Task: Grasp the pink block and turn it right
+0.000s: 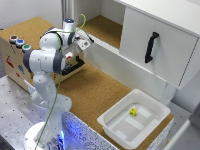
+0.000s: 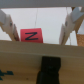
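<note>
Nearest the wrist camera runs a pale wooden edge [image 2: 30, 52] with a black handle [image 2: 50, 69] set in it, below the pincer. Just past that edge the gripper [image 2: 39, 27] hangs with its two fingers spread wide, one pale fingertip [image 2: 10, 27] on either side of the view and nothing between them pressed. Between those fingers, a little nearer one than the other and touching neither, lies the pink block [image 2: 31, 35], a small reddish square with a dark mark on its face, resting on a light surface.

From the exterior view the arm reaches over the wooden box [image 1: 10, 52] toward the cabinet's shelf [image 1: 107, 27]; the block itself shows there as a small red patch below the gripper.

By this reading the step in hand is the approach: the released pincer brackets the block but has not gripped it. Next it would need to clench the block where it is, then rotate rightward.
</note>
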Motion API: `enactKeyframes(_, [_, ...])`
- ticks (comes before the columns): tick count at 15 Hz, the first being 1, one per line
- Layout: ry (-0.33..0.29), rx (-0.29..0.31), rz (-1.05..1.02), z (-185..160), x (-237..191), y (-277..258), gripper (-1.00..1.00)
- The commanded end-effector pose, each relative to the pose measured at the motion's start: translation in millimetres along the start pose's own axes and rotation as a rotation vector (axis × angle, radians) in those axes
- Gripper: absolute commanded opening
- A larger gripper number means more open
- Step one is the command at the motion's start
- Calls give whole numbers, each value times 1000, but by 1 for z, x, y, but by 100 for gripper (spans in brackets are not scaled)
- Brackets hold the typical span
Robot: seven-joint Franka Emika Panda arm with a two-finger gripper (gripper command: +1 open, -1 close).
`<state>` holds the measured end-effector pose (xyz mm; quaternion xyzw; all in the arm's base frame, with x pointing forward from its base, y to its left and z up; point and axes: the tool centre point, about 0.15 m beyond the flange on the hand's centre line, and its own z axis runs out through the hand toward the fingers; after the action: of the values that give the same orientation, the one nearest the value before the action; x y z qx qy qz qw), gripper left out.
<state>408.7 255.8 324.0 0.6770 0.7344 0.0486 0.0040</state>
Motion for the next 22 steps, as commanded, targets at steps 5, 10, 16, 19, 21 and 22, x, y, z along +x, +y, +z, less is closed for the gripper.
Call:
enactKeyframes(5, [-57,51,98,-35,3,14,-100])
enactKeyframes(10, [-14,29,126,-63,14,4,-100])
enactKeyframes(16, [-43,66,374,-64,38,-19,-100])
enactKeyframes(19, [-4,66,645,-65,40,-20,-100])
enactKeyframes(21, [33,102,902,-56,32,-19,-100])
enactKeyframes(22, [51,116,1021,-52,26,-20,-100])
